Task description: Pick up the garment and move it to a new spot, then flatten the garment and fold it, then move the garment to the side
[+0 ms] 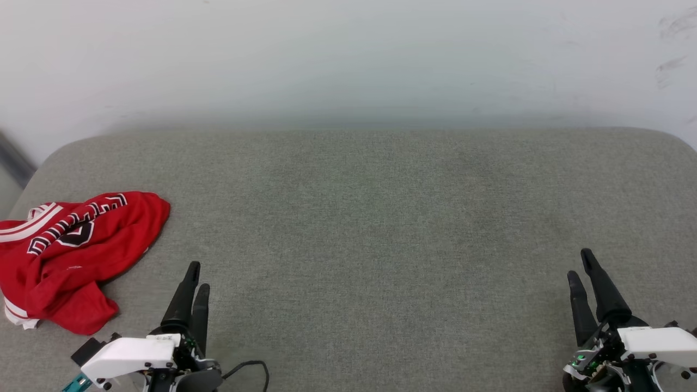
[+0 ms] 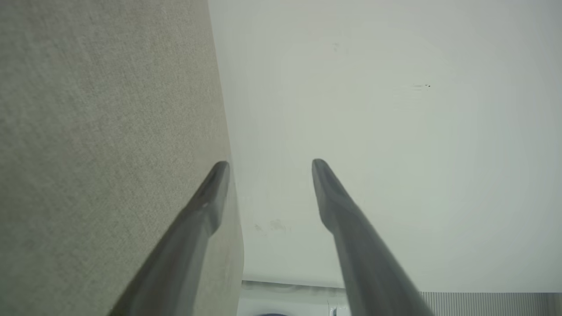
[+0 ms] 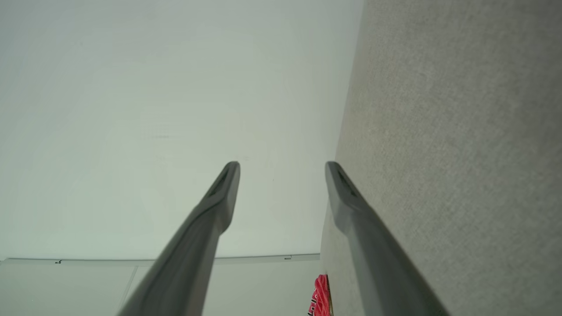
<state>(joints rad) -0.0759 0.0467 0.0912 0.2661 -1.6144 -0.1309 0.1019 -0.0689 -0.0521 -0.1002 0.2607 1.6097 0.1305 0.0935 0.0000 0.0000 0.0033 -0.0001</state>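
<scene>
Where the grey pad (image 1: 381, 218) reaches its left edge, the shirt (image 1: 76, 256) lies crumpled in a heap, red with black white-edged lettering on top and striped white trim at its rim. The left gripper (image 1: 198, 276) sits just beside it at the near edge, not touching; its wrist view shows the fingers spread, with nothing between them. The right gripper (image 1: 578, 264) is well apart at the near right, likewise spread and empty. A pale wall (image 1: 348, 54) stands behind the pad

The red shirt (image 1: 76, 256) lies crumpled, black lettering up, striped white trim showing, at the grey fabric surface's (image 1: 381, 218) left edge.
</scene>
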